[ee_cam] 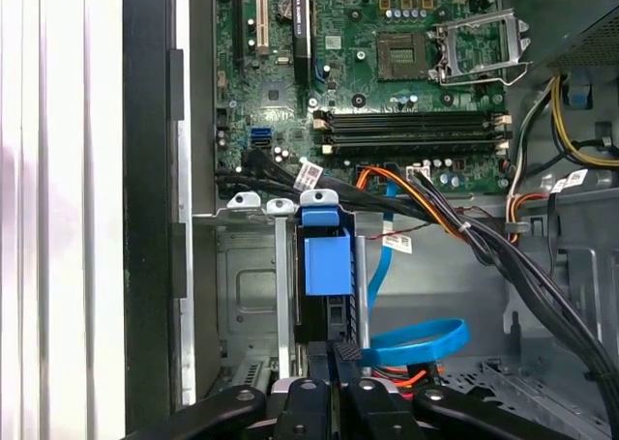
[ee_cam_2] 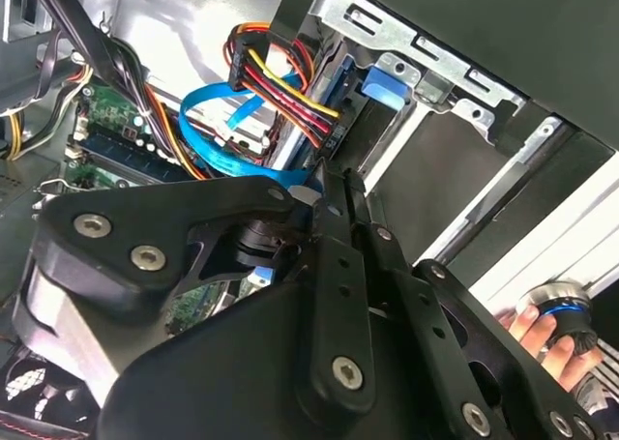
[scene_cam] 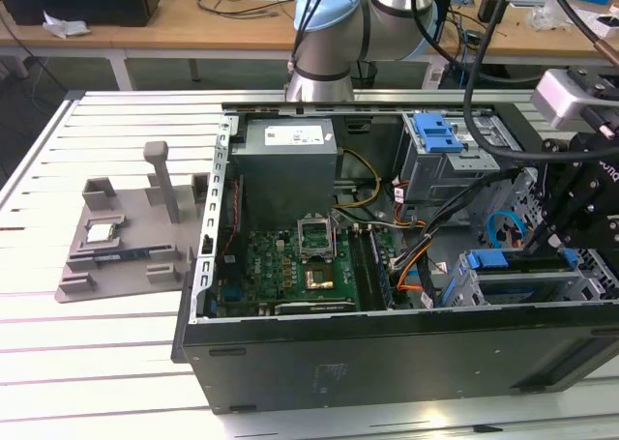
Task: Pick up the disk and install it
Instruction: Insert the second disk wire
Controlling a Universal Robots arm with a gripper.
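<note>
Holding: your gripper (ee_cam: 340,363) pinches the disk (ee_cam: 326,266) by its end.
Done: disk stands in the drive bay (ee_cam: 247,295).
Left: full seating, you cannot confirm it.

Claw (ee_cam_2: 334,193) beside blue carrier tab (ee_cam_2: 385,85)

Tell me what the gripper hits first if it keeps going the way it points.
Most likely the disk in its blue carrier: in the first wrist view it lies right ahead of the gripper in the drive bay. Whether they already touch is unclear.
</note>
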